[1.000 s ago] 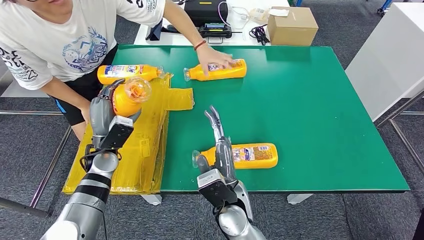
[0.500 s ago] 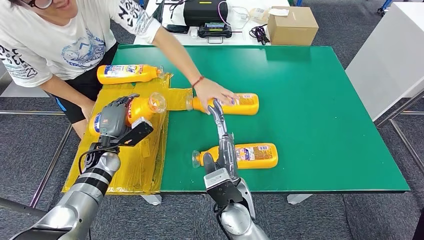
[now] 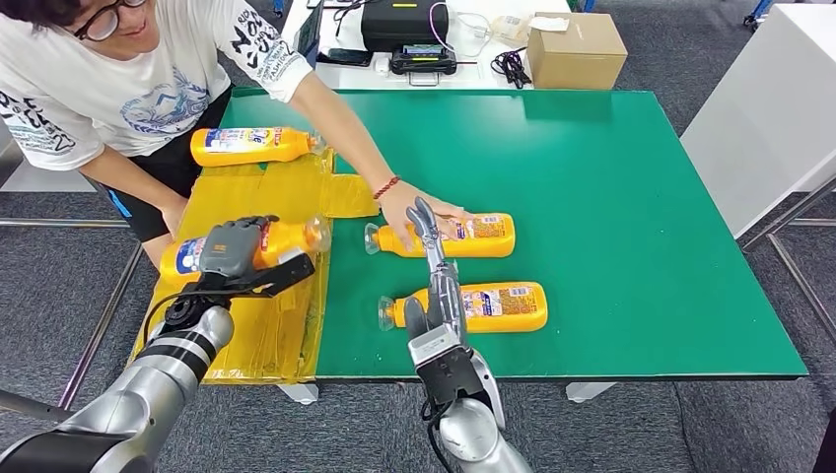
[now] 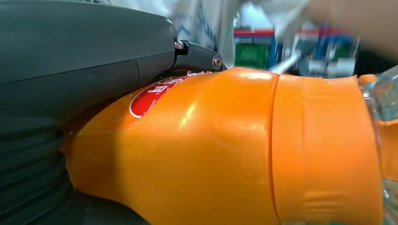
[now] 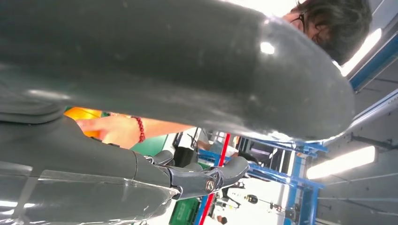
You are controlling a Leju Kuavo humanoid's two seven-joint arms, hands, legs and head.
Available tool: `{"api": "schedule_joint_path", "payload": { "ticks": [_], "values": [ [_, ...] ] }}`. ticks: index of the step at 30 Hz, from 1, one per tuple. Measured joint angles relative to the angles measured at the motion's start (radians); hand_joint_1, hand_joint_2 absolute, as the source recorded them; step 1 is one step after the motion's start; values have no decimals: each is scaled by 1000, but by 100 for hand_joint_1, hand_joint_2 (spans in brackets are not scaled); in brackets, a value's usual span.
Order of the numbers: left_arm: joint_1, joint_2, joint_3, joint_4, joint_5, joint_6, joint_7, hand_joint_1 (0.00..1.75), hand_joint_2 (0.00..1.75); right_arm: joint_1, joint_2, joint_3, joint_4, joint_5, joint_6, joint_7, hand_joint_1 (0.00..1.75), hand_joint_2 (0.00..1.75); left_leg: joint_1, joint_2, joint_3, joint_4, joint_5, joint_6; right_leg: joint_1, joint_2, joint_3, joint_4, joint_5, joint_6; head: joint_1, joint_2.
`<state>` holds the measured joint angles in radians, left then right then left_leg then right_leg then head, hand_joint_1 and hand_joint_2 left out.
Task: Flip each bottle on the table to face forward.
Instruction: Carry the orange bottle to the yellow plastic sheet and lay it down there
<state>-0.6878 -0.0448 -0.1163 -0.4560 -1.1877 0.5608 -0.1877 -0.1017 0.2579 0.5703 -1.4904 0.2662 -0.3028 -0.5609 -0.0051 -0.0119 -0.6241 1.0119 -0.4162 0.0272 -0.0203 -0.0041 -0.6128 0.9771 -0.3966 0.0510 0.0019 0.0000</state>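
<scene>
Currently four orange bottles lie in the head view, all on their sides. One bottle is gripped by the left hand at the left of the frame, above the yellow sheet that covers the table's left edge; its clear neck points right and its blue-and-white labelled base sticks out to the left of the fingers. In the left wrist view the same bottle sits against the hand's dark cover, a red-and-white label showing beside it.

A second bottle lies on the green table at lower centre, label up, neck to the left. The right hand stands over its neck end with fingers stretched straight toward the top of the frame, holding nothing; whether it touches the bottle I cannot tell. The right wrist view shows those fingers extended and apart.

A third bottle lies just above the second, parallel to it, with a person's hand resting on its neck end; a red bracelet circles the wrist. The fourth bottle rests at upper left, at the top edge of the yellow sheet, close to the person in a white printed T-shirt.

Beyond the table's far edge sit a cardboard box and a black device on a white surface.
</scene>
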Motion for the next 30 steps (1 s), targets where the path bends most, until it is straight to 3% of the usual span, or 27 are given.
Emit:
{"api": "schedule_joint_path", "payload": {
  "ticks": [6,11,15,17,21,26,30],
  "values": [
    [-4,25,-64,42,-137,-101,67,175,175,1,0,-4,0,-15,30,10,0,0,0,0,0,0,0,0,0,0,0,0,0,0,0,0],
    [-19,37,-92,58,-160,-160,72,170,175,1,0,-11,0,-38,46,12,0,0,0,0,0,0,0,0,0,0,0,0,0,0,0,0],
    [-27,39,-90,65,-126,-204,50,13,175,2,0,-16,0,-41,55,14,0,0,0,0,0,0,0,0,0,0,0,0,0,0,0,0],
    [-28,39,-78,67,-69,-251,18,0,175,3,1,-18,0,-41,56,15,0,0,0,0,0,0,0,0,0,0,0,0,0,0,0,0],
    [-41,34,-12,67,77,-394,-62,0,175,3,1,-22,4,-41,58,17,0,0,0,-1,2,0,0,0,0,0,2,0,0,0,0,0],
    [-49,29,52,67,152,-498,-106,0,175,3,2,-27,12,-40,60,18,0,0,0,-2,4,0,0,0,0,-1,5,0,0,0,0,0],
    [-53,30,101,67,256,-688,-185,0,175,-5,3,-29,31,-33,56,18,0,0,0,-3,6,0,0,0,0,-1,8,0,0,0,0,0]
  ]
}}
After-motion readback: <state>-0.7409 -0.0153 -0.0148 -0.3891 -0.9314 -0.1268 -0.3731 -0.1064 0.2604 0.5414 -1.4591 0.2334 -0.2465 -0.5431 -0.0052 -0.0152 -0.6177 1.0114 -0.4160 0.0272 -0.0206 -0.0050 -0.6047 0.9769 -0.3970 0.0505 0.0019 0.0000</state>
